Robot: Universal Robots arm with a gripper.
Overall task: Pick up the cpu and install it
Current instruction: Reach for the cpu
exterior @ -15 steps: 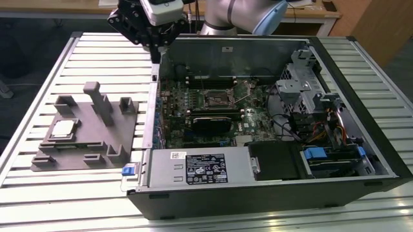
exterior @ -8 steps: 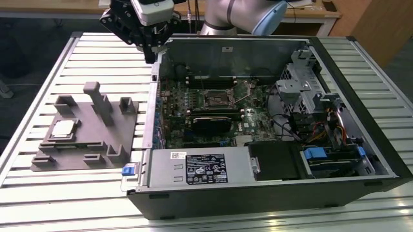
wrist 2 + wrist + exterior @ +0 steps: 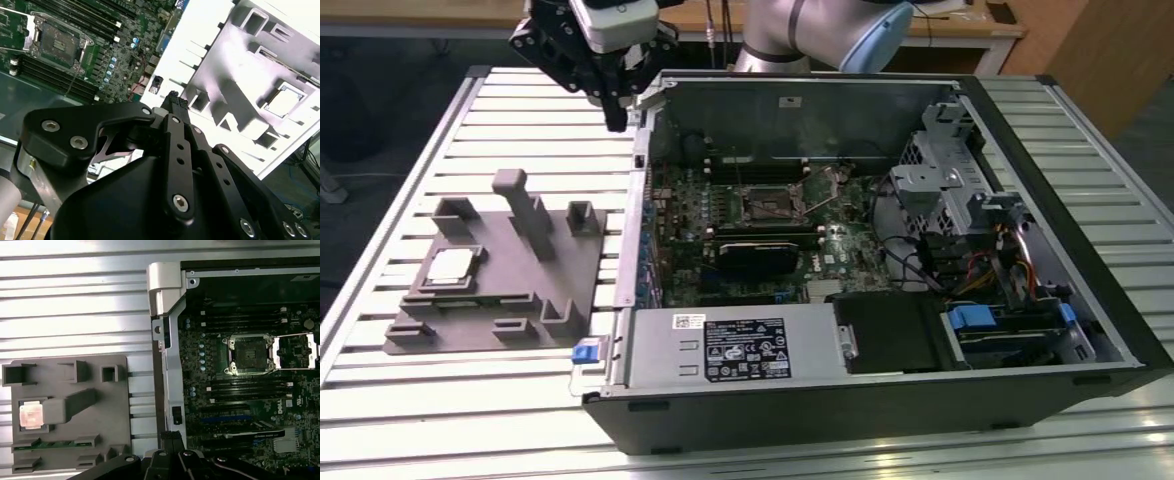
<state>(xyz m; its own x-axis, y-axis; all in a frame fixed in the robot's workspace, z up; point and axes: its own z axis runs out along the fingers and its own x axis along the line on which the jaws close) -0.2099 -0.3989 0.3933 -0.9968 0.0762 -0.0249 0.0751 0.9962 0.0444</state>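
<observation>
Slatted table point(image 3: 520, 100). An open computer case point(image 3: 1067, 200) lies on it, with the socket point(image 3: 774, 203) frame flipped open. A grey fixture point(image 3: 520, 290) sits beside the case on the exterior view's left. The gripper point(image 3: 616, 118) hangs above the case's fixture-side edge, fingers pressed together and holding nothing. The cpu point(image 3: 451, 265) lies flat in a fixture recess, metal top up. It is square, so it has no long axis; its edges are parallel to the fixture's.

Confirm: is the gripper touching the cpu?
Apart. In the exterior view the gripper hangs at a corner of the computer case; the cpu lies in the grey fixture, a clear gap between.
</observation>
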